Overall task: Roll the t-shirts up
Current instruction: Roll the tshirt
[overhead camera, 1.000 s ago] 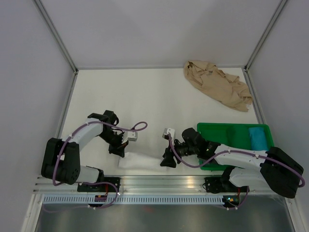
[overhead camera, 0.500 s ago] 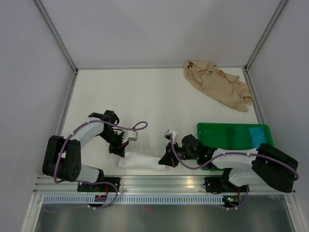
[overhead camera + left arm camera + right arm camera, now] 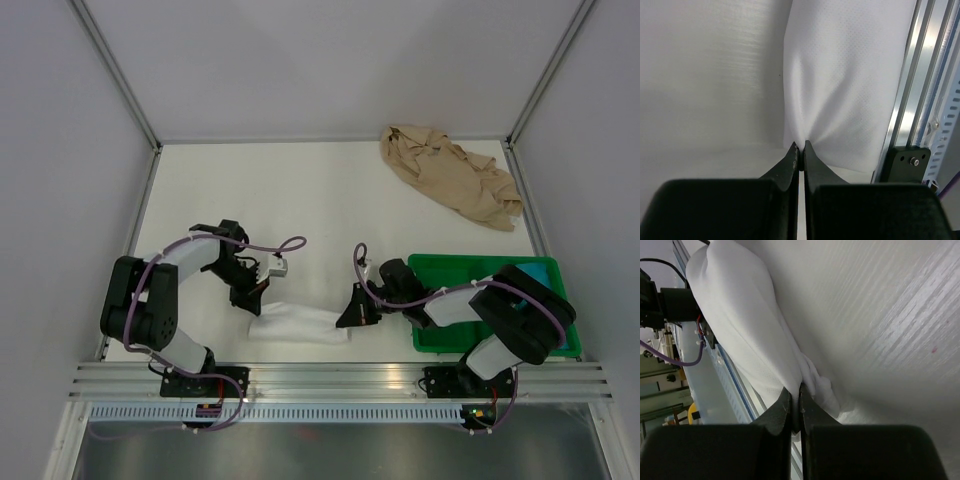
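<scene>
Table (image 3: 330, 200): white t-shirt (image 3: 296, 325) ends pinched between grippers (image 3: 800, 146) (image 3: 795, 391)

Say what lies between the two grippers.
The white t-shirt, bunched into a strip, spans from the left gripper to the right gripper, each shut on an end; the top view shows it.
</scene>
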{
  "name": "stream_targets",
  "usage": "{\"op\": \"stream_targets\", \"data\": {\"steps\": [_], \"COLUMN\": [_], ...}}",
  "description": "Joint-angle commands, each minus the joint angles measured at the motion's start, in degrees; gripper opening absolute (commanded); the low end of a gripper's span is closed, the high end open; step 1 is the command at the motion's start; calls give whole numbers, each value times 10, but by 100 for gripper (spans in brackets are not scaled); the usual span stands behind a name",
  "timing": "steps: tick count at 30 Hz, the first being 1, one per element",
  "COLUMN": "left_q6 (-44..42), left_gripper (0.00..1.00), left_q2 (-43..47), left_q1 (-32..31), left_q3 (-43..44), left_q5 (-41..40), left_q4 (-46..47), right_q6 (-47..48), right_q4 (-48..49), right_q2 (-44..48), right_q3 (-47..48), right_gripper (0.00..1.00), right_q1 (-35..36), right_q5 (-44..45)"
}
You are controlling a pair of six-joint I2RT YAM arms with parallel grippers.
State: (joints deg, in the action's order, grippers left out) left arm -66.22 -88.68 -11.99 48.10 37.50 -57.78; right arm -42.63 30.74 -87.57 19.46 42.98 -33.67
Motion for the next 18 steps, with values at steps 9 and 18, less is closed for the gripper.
{"op": "stream_targets", "data": {"steps": [9,18], "left_q6": [58,58], "left_gripper": [2,2], "left_q2": [-68,-57], "left_q1": [5,4], "left_q3": [21,26], "left_q5": [-57,-38], "left_q4": [38,30], "right_q6": [74,203], "right_q4": [-182,-292], "right_q2": [12,212], "right_q3": [53,121], "right_gripper": [25,42], "right_q1": [-9,28], "right_q5": [110,260]}}
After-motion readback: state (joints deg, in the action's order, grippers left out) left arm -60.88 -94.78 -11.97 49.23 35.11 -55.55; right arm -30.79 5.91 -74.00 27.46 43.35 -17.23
